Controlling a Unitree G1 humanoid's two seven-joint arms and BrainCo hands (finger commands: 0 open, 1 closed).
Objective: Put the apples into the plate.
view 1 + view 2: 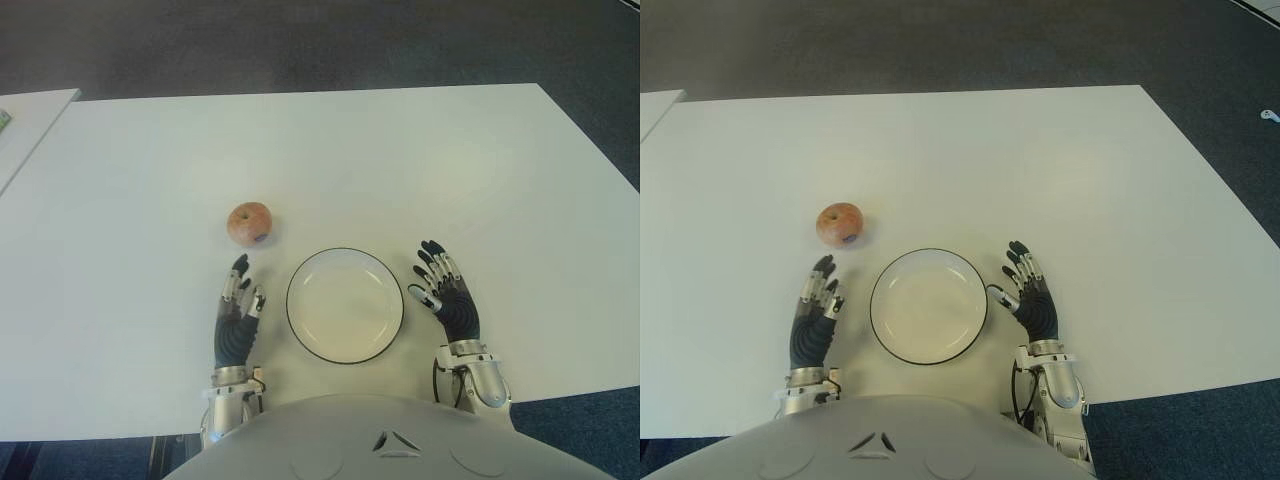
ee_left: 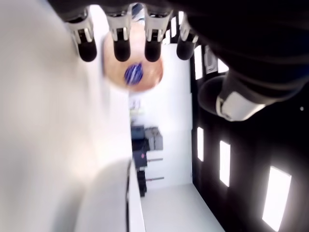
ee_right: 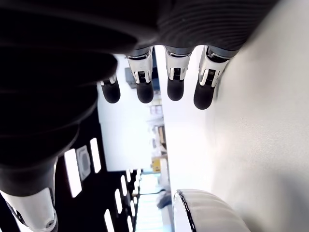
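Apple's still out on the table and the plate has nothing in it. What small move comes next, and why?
Probably ease the left hand forward to the apple. It lies just ahead of that hand's open fingers, left of and beyond the empty plate, apart from both. The right hand, also open, sits on the plate's right side.

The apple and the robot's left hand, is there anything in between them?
No. In the left eye view only bare white table shows between the apple and the left hand. Its fingers are open, just short of the apple.
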